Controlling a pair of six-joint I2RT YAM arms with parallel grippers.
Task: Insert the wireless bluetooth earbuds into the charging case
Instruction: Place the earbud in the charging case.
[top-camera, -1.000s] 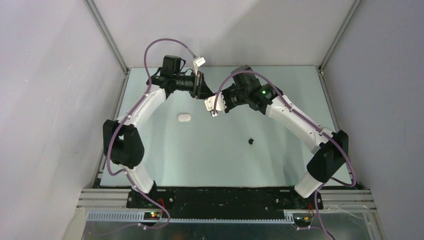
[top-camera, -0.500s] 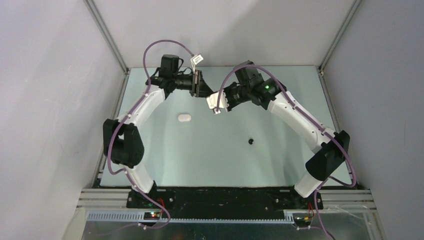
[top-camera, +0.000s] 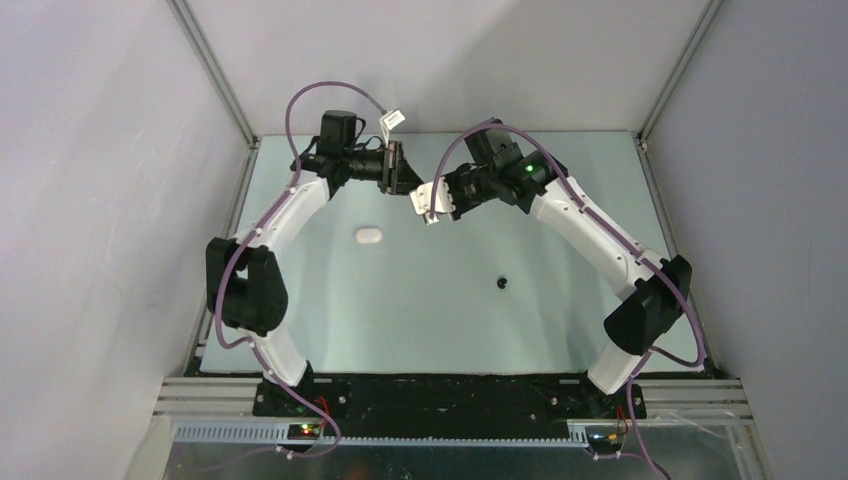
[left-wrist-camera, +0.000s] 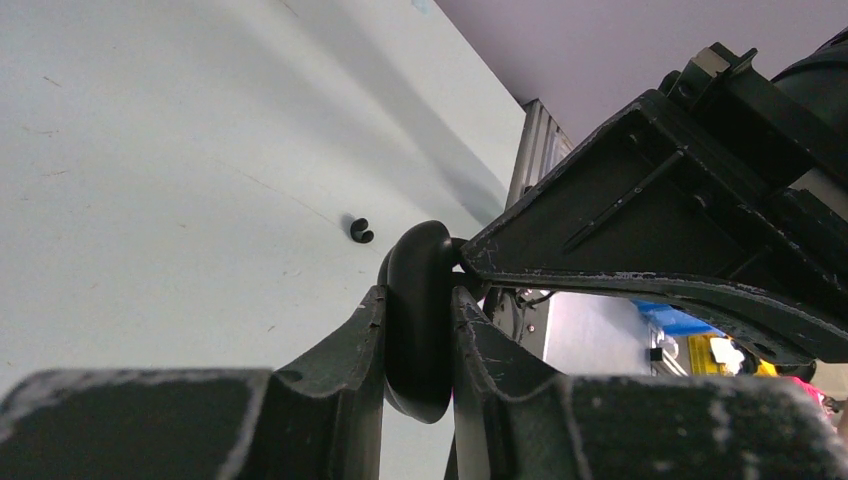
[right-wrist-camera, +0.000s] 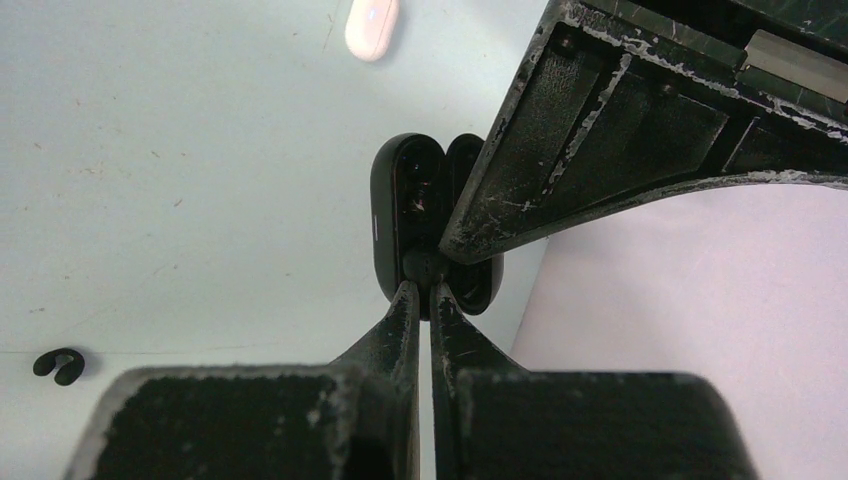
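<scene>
Spanning the floor of the enclosure, the pale green tabletop (top-camera: 420, 320) carries both arms at its near edge. The left arm (top-camera: 290, 210) and the right arm (top-camera: 590, 235) reach to the far centre, where their tips meet above the surface. The left end effector (top-camera: 400, 170) is clamped on a black charging case (left-wrist-camera: 418, 330), one finger on each broad face, and holds it off the tabletop. From the right wrist camera the case shows two dark halves side by side, so it appears open. The right end effector (right-wrist-camera: 422, 292) has its fingers pressed almost together, with the tips at the gap between the two halves. Whether those tips pinch anything cannot be told from the dark blur there. From the left wrist camera, the tip of one right finger touches the upper edge of the case. A white charging case (top-camera: 369, 235) lies flat on the tabletop, near the left arm and below the meeting point. One small black earbud (top-camera: 502, 283) lies on the tabletop, well apart from both cases, nearer the right arm.
</scene>
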